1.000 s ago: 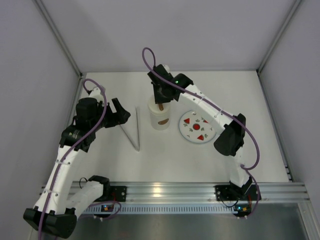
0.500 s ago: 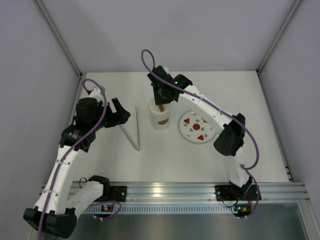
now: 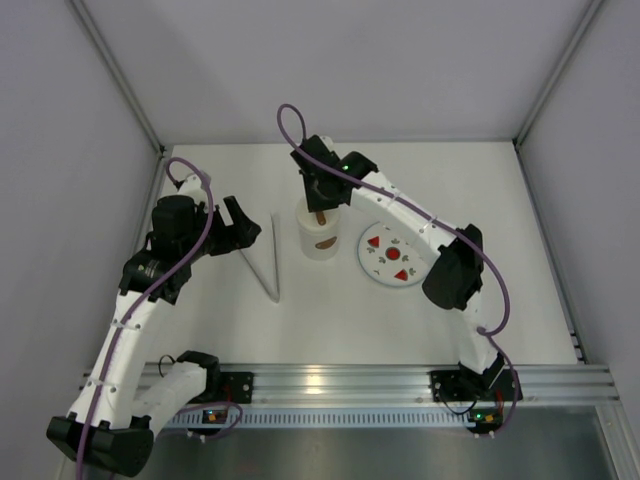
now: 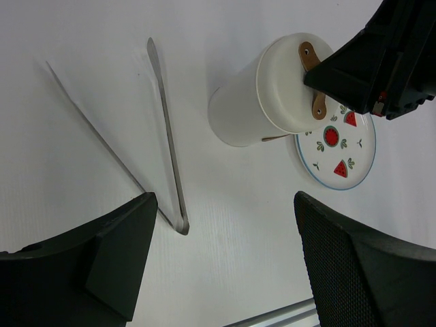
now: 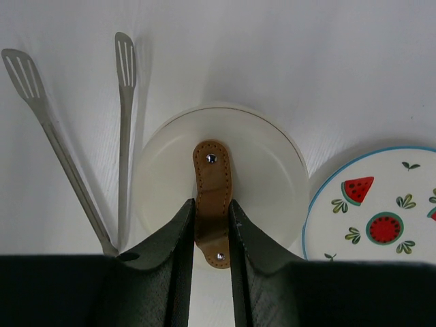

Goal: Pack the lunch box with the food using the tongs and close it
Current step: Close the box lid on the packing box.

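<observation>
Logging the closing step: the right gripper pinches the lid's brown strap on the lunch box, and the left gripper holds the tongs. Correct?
No. The left gripper is open and empty; the tongs lie on the table beside the lunch box, as the left wrist view shows. The right gripper does pinch the brown strap of the lid.

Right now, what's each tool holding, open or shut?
Left tool: open, holding nothing.
Right tool: shut on the lid handle.
</observation>
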Motion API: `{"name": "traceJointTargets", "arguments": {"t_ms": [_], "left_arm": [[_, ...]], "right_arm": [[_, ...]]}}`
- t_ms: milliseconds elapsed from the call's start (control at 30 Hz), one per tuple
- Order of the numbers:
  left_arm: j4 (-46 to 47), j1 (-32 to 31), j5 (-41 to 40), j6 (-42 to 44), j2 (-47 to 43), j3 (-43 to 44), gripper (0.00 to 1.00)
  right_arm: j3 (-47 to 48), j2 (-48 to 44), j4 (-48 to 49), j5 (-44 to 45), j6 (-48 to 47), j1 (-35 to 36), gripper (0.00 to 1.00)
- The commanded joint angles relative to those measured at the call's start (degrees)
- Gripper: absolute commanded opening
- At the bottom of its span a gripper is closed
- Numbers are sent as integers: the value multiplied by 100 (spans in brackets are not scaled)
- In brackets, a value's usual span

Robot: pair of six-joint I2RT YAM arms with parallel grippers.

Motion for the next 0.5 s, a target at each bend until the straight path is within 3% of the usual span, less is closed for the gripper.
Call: {"name": "traceJointTargets", "arguments": {"t_ms": [0, 300, 400, 467], "left_arm": [[14, -12, 36, 42, -57, 189, 87], [31, -12, 62, 7, -66, 172, 87], [49, -12, 80, -2, -48, 180, 87], [49, -12, 80, -19, -40, 180, 87]], "right_arm": [[97, 19, 392, 88, -56, 151, 2], [237, 37, 357, -17, 14, 81, 11], [211, 28, 366, -43, 31, 63, 25], [202, 37, 374, -43, 23, 63, 28]]}}
